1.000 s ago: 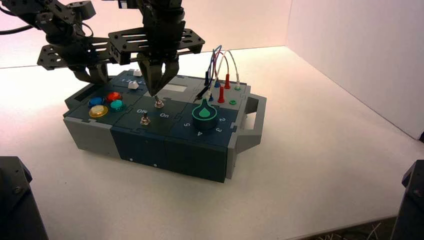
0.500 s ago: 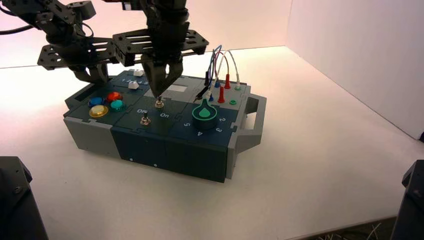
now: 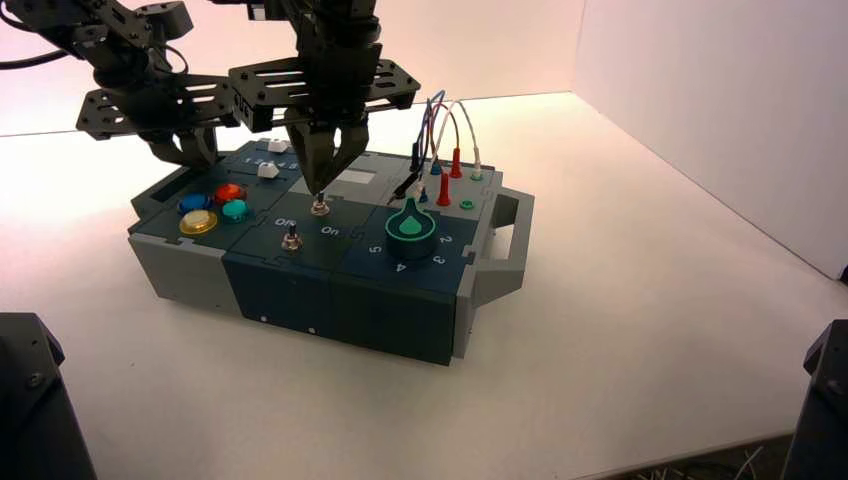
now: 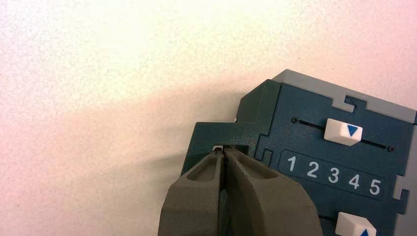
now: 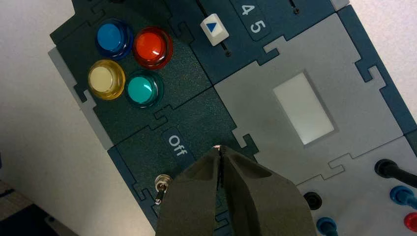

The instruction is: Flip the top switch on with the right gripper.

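The top switch (image 3: 319,207) sits on the dark centre panel of the box (image 3: 300,290), on the far side of the second toggle (image 3: 291,240), between the "Off" label (image 5: 177,145) and the "On" label (image 3: 329,231). Its slim silver lever stands just under the tip of the right claw (image 3: 322,184), which points straight down at it from above; from the high view I cannot tell whether tip and lever actually touch. In the right wrist view the switch is hidden behind the claw; the two tapered fingers (image 5: 196,196) are pressed together, tip to tip, holding nothing. The other toggle shows beside them in that view, lever leaning away from the Off label. Further out on the box: blue button (image 5: 112,38), red button (image 5: 152,44), yellow button (image 5: 105,79) and teal button (image 5: 143,89) clustered at the robot's left end; a white slider knob (image 5: 215,30) with a blue triangle beside digits 4 5; a grey panel with a white window (image 5: 303,108); green-topped knob (image 3: 409,226) with numbers around it; red, blue and white wires (image 3: 443,135) plugged in at the right end, next to the grey handle (image 3: 503,250). Left claw (image 4: 222,155) hangs over the box's far left corner, fingers closed together, empty, near the slider scale 1 2 3 4 5 (image 4: 333,174). Box rests on the white surface (image 3: 640,300).
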Controlling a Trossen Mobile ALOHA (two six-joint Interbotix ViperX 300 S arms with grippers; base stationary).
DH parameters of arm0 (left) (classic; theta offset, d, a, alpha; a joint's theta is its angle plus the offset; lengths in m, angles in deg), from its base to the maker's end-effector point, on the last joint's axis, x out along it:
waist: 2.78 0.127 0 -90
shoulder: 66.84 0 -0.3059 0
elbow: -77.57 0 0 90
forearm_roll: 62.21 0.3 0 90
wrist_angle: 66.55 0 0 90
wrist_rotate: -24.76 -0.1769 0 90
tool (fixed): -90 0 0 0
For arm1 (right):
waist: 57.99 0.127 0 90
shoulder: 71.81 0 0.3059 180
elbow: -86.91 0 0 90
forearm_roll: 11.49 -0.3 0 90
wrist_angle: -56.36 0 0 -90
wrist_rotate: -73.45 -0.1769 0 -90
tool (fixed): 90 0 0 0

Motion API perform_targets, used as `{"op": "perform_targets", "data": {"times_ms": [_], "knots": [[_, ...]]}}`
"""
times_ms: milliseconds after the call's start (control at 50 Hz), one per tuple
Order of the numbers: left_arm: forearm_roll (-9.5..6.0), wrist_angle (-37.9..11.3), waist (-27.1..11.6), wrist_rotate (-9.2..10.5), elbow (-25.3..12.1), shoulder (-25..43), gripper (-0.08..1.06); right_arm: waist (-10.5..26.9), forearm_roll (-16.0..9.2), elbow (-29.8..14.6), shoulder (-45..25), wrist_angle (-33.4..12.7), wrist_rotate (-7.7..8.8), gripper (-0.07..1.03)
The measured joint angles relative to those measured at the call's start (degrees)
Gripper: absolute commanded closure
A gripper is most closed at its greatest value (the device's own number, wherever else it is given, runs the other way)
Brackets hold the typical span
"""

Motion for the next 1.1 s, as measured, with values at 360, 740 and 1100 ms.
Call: {"op": "perform_targets", "data": {"times_ms": [360, 740, 1100], "knots": [[0.0, -0.1, 0.2, 0.0, -0.1, 0.1, 1.01, -0.5, 1.2, -0.7, 1.1, -1.6, 0.53, 0.98], [0.09, -0.2, 0.2, 0.0, 0.0, 0.1, 1.01, -0.9, 2.0, -3.3, 1.7, -2.1, 1.23, 0.98], [0.7, -2.1, 0.3, -1.23, -0.8, -1.1, 1.01, -1.0, 2.7, -3.3, 1.8, -2.1, 1.32, 0.98]]}}
